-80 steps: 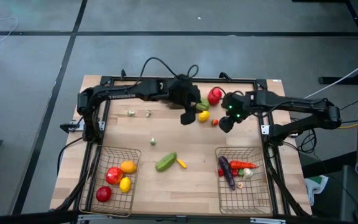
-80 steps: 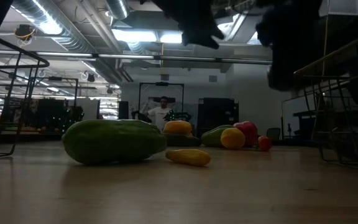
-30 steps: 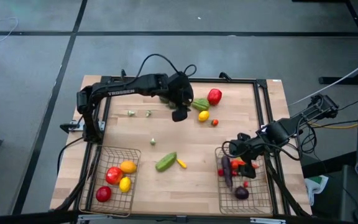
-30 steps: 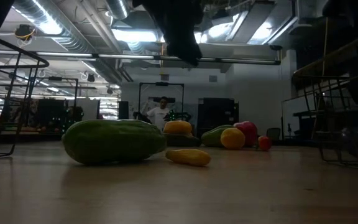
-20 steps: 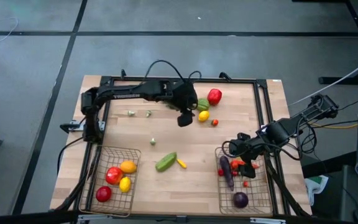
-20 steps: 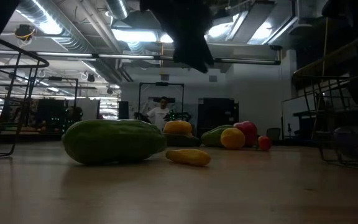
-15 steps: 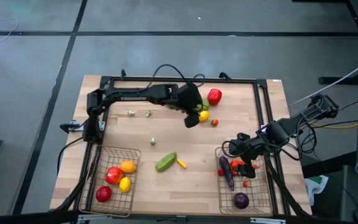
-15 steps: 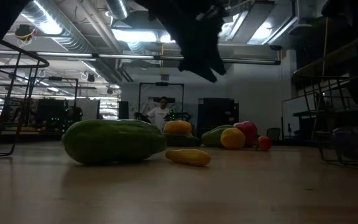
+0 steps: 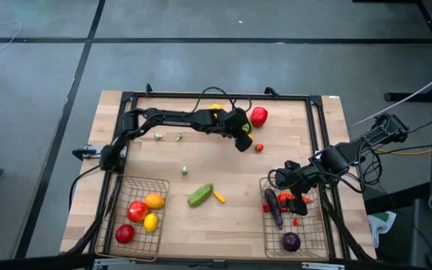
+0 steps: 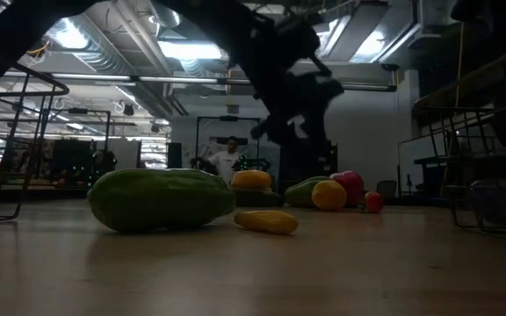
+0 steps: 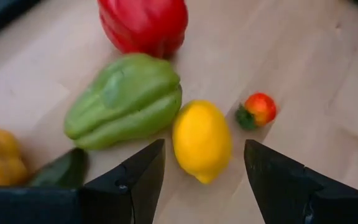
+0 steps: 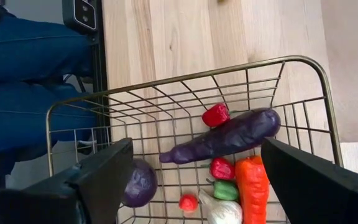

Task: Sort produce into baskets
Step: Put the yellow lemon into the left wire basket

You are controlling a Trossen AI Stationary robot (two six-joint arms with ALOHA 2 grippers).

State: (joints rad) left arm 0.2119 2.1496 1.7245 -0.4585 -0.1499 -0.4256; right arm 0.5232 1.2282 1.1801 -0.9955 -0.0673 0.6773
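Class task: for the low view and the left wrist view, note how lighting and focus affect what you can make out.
Low view: bright ceiling lights behind leave the left arm a dark silhouette, and the tabletop dim. Left wrist view: evenly lit, with the lemon and green pepper clear and its own fingers dark.

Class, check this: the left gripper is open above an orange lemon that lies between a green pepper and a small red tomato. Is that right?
Not quite. The left wrist view shows the lemon is yellow, not orange. The rest holds: the left gripper is open above it, with the green pepper on one side and the small red tomato on the other.
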